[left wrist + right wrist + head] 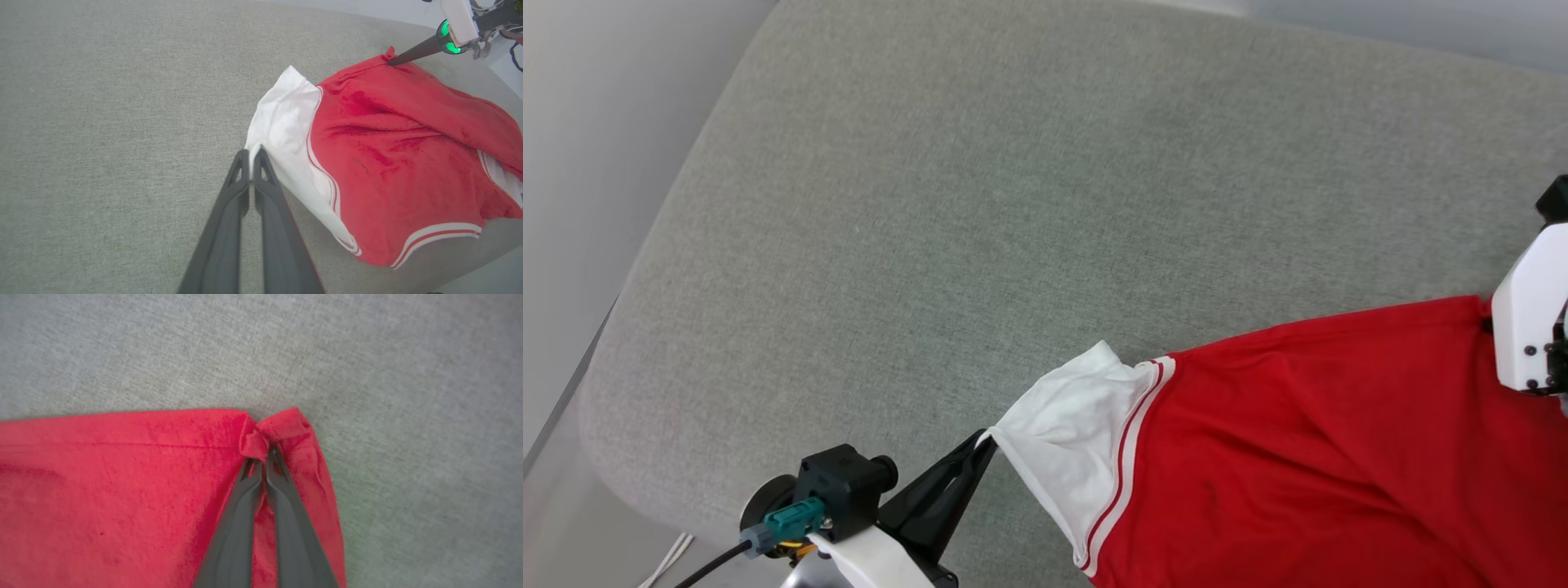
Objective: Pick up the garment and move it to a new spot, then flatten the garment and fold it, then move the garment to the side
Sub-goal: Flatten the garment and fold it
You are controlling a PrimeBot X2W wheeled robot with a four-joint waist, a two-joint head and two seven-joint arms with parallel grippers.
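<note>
With the garment (pixel 1298 457) rumpled at the grey cushion's (pixel 931 204) near right, our left jaws pinch its white sleeve (pixel 1070 433), our right jaws a red corner (pixel 278 428); we judge flattening, folding and setting aside remain.

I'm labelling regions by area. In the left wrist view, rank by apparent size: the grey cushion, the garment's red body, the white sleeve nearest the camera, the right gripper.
1. grey cushion
2. red body of the garment
3. white sleeve
4. right gripper, small partly because it is far from the camera
</note>
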